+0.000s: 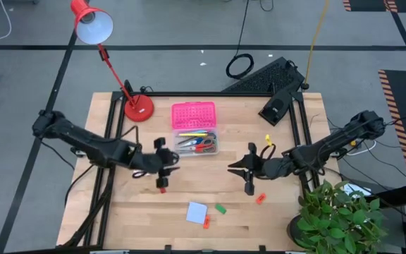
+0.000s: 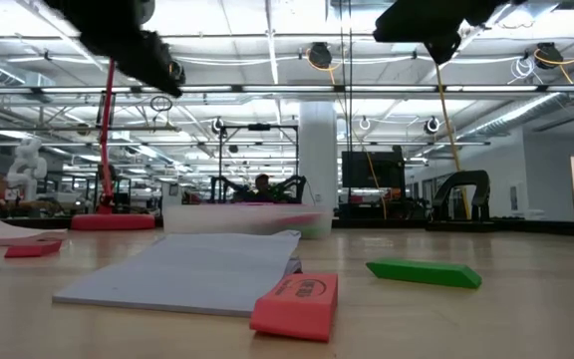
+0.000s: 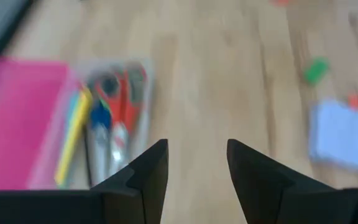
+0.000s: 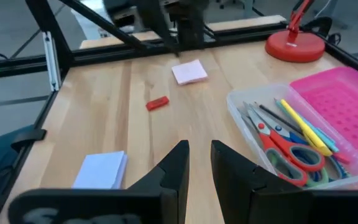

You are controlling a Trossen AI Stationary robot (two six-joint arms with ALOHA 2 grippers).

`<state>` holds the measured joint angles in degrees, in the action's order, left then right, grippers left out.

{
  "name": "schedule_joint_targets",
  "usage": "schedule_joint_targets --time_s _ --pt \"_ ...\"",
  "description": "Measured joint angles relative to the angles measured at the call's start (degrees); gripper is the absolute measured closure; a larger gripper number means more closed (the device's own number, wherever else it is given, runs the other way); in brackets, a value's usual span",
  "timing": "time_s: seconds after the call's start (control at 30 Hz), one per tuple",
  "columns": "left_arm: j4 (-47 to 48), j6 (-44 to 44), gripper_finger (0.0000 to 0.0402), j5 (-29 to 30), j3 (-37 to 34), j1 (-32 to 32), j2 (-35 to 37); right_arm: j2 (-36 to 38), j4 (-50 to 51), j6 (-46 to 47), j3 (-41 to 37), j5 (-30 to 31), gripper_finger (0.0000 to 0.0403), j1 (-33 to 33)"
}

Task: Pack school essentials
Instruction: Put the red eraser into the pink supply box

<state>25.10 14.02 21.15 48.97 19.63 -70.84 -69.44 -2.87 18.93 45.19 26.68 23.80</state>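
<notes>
A clear box (image 1: 197, 142) near the table's middle holds scissors (image 4: 289, 149) and pencils (image 4: 303, 127); its pink lid (image 1: 194, 114) lies behind it. A blue note pad (image 1: 197, 212), a green eraser (image 1: 220, 209) and red erasers (image 1: 206, 221) (image 1: 261, 198) lie near the front edge. A pink note pad (image 4: 189, 72) and another red eraser (image 4: 157, 103) lie by the left arm. My left gripper (image 3: 197, 168) hovers open left of the box. My right gripper (image 4: 199, 165) hovers right of it, open by a narrow gap. Neither holds anything.
A red desk lamp stands on its base (image 1: 138, 108) at the far left of the table. A black keyboard (image 1: 263, 77) and a black block (image 1: 277, 107) lie at the far right. A potted plant (image 1: 337, 215) crowds the near right corner.
</notes>
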Motion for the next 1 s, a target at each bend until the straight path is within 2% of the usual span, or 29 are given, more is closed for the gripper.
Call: schedule_joint_targets --time_s 0.2,0.4,0.5,0.7,0.87,1.0 --pt "6.45 3.08 0.0234 0.77 0.0 9.57 -3.11 -1.46 0.13 0.95 0.0 -2.96 0.0344 -0.67" --pt "14.52 1.61 0.0234 -1.09 -0.02 13.88 -6.57 -2.0 0.18 1.5 0.0 -3.02 0.0344 -0.73" --pt "15.98 -2.65 0.0234 -3.84 -0.02 14.26 -7.73 -2.0 0.17 0.27 0.0 -3.02 0.0344 -0.73" --pt "16.49 -20.03 0.0234 -6.2 -0.02 14.26 -8.55 -2.0 0.22 -1.9 0.0 -3.02 0.0344 -0.73" --pt "16.65 -21.75 0.0234 -6.76 -0.02 14.65 -9.08 -2.0 0.87 -2.05 0.0 -3.02 0.0344 -0.45" --pt "16.99 -27.26 0.0234 -10.67 -0.02 14.45 -11.97 -2.0 1.03 -2.02 0.0 -3.04 0.0344 -0.47"
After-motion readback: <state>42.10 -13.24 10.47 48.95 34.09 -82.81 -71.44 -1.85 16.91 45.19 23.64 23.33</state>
